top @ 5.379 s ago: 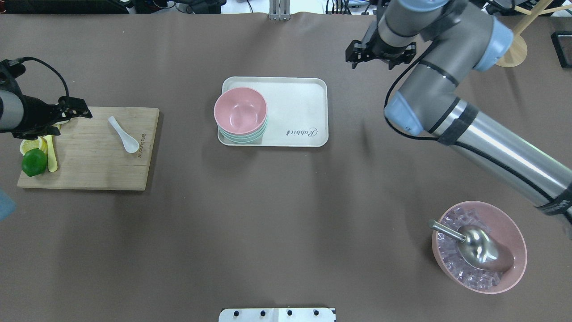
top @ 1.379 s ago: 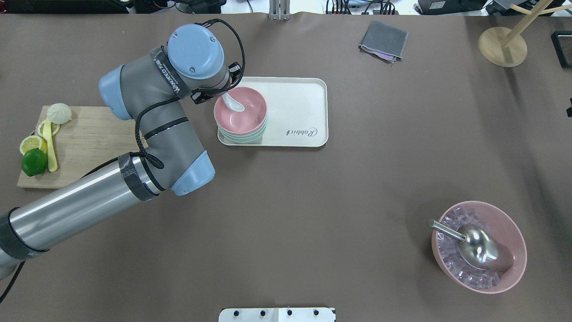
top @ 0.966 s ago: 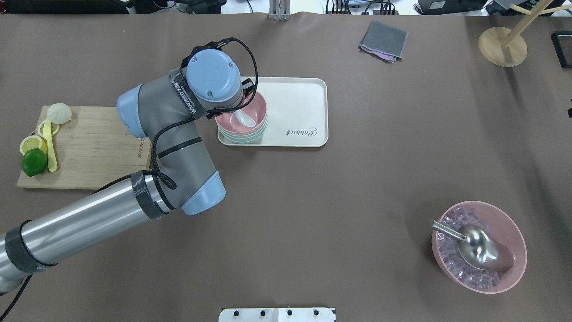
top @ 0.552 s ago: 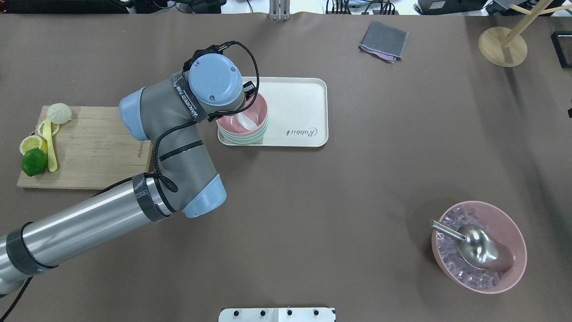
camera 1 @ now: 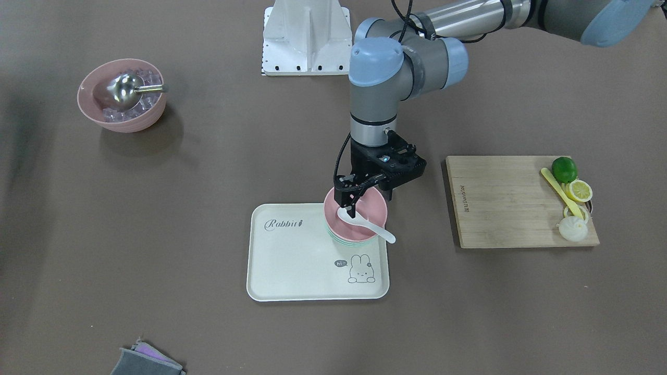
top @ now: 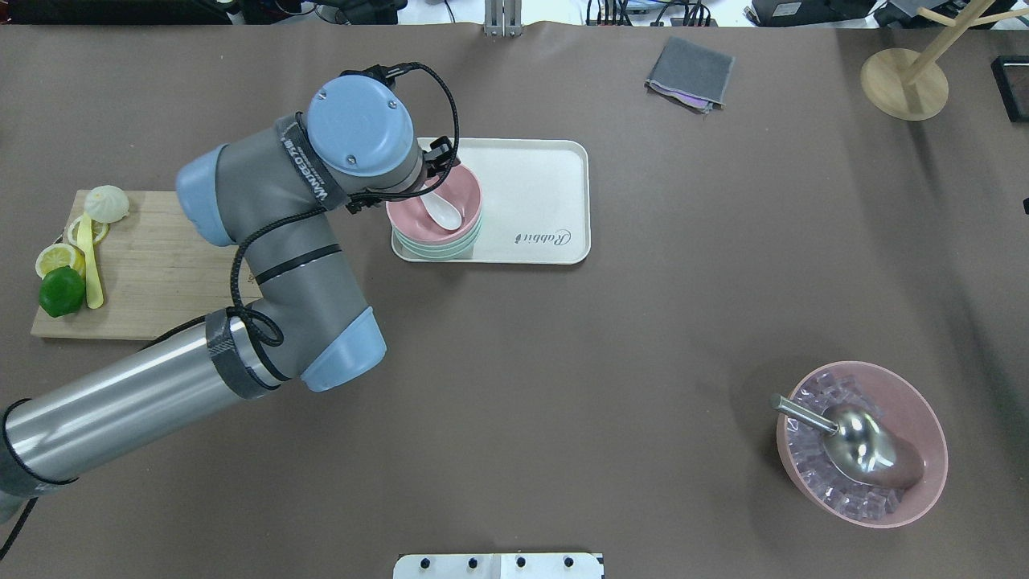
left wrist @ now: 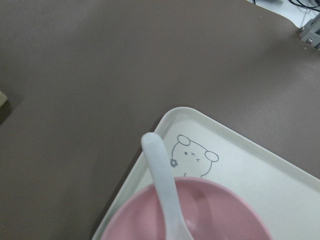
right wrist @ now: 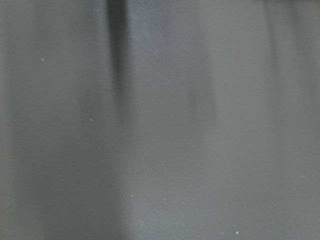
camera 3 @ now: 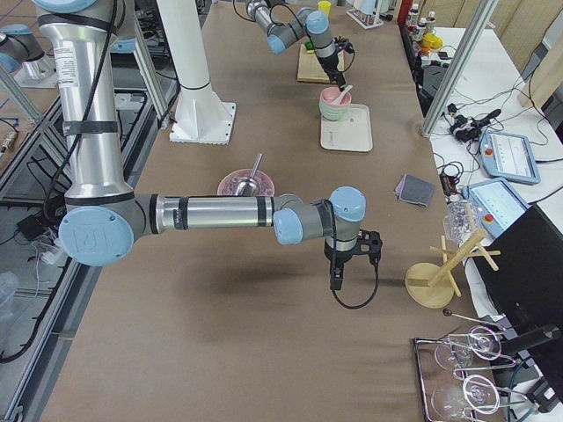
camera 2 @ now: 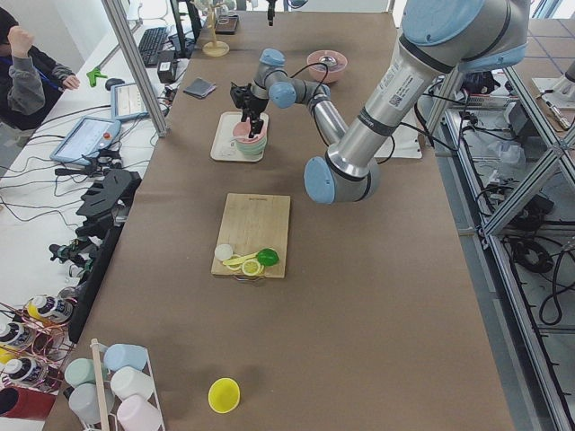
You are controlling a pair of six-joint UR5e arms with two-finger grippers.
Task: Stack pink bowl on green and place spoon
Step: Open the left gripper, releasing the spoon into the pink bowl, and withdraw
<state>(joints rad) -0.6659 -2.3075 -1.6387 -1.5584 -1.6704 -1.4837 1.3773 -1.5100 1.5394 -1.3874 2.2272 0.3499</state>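
Front view: the left gripper [camera 1: 367, 203] hangs released over the pink bowl [camera 1: 376, 210], where the spoon [camera 1: 367, 226] lies scoop-down, handle overhanging the rim. A finger catching that handle on lift-off could tip it out. Overhead: its long axis runs diagonally, scoop nearer the robot. Wrist view: the handle points out over the tray [left wrist: 260, 165].

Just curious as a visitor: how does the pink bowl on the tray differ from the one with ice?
The stacked pink bowl sits on green bowls in a tray; the ice-filled pink bowl stands alone on the table and looks wider. The stacked one holds a white spoon; the other, ice cubes and a metal scoop. Both are pink and upright.
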